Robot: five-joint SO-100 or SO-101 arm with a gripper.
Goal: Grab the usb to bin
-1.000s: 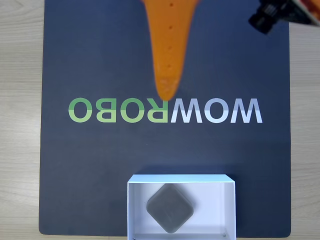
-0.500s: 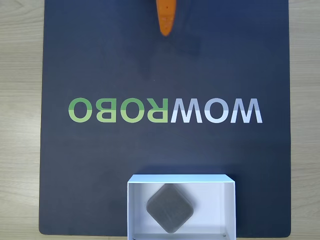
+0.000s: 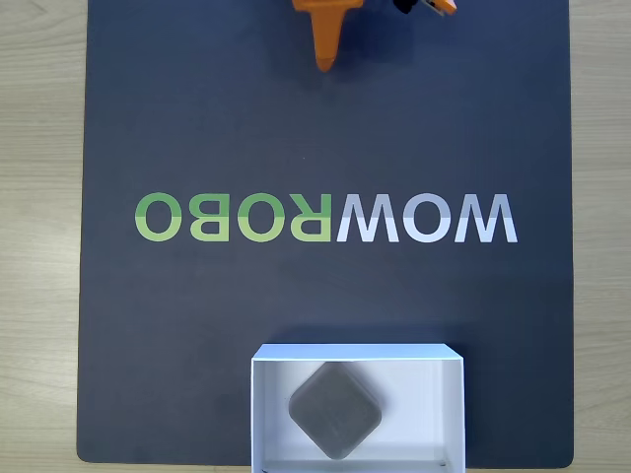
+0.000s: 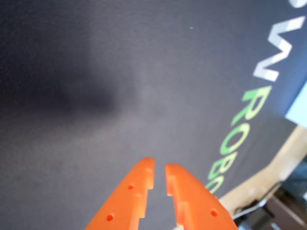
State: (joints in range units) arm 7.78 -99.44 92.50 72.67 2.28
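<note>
The usb (image 3: 335, 410), a small flat grey square turned like a diamond, lies inside the bin (image 3: 355, 352), a white shallow box at the mat's bottom edge in the fixed view. My orange gripper (image 3: 324, 61) pokes in at the top edge of that view, far from the bin and pointing toward it. In the wrist view the gripper (image 4: 158, 164) hangs over bare dark mat. Its two fingers stand nearly together with only a thin slit between them, and nothing is held.
A dark mat (image 3: 197, 325) with the upside-down lettering "WOWROBO" (image 3: 325, 218) covers the light wooden table (image 3: 39, 197). The lettering (image 4: 240, 124) also runs along the right side of the wrist view. A wide stretch of mat separates gripper and bin.
The gripper has drawn back from the mat's middle, near the lettering, up to the top edge of the fixed view. The usb stays in the bin, unmoved.
</note>
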